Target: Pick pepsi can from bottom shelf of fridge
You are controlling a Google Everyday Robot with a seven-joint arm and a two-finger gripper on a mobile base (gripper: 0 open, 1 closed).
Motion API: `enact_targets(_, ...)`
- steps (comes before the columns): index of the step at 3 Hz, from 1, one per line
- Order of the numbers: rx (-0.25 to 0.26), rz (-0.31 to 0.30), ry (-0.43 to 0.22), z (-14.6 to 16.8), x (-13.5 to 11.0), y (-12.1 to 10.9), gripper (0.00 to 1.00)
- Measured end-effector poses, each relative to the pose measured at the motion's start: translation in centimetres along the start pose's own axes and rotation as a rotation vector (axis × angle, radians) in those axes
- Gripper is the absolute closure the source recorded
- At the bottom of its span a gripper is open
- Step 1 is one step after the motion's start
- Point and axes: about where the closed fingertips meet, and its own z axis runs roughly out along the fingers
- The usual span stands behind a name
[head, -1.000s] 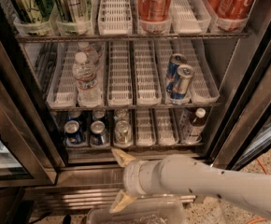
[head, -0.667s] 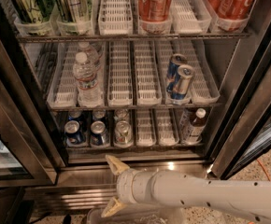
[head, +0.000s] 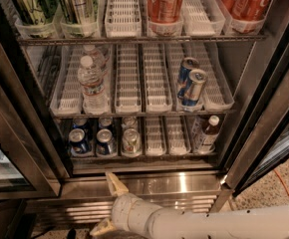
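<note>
- Since the earlier frame the claw (head: 102,203) has shifted toward the lower left of the frame, a little further from the fridge opening; the cans and bottles have not moved.
- The claw sits at the bottom centre-left of the frame, in front of the steel sill of the fridge (head: 184,183) and outside the cabinet.
- Claw state: spread wide and holding nothing. One finger points up toward the sill, the other points to the lower left.
- The white arm (head: 219,224) enters from the lower right corner.
- The pepsi can (head: 78,141) stands upright at the front of the leftmost lane of the bottom shelf (head: 154,136), above and left of the claw and clear of it.
- A second dark blue can (head: 105,142) stands just to its right, then a silver can (head: 130,141).
- More cans stand behind these three.
- A dark bottle with a white cap (head: 207,133) stands at the right end of the same shelf.
- Middle shelf: a water bottle (head: 92,83) on the left, two slim blue-and-silver cans (head: 192,86) on the right.
- Top shelf: green cans (head: 30,4) at upper left, red cans (head: 165,4) toward the right.
</note>
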Motion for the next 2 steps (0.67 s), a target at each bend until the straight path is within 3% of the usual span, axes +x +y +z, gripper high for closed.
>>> enact_targets(1, 0.186, 0.065, -0.048, 0.7, 0.2, -3.4, 0.00)
enact_targets(2, 0.338, 0.151, -0.074, -0.1, 1.5, -6.1, 0.00)
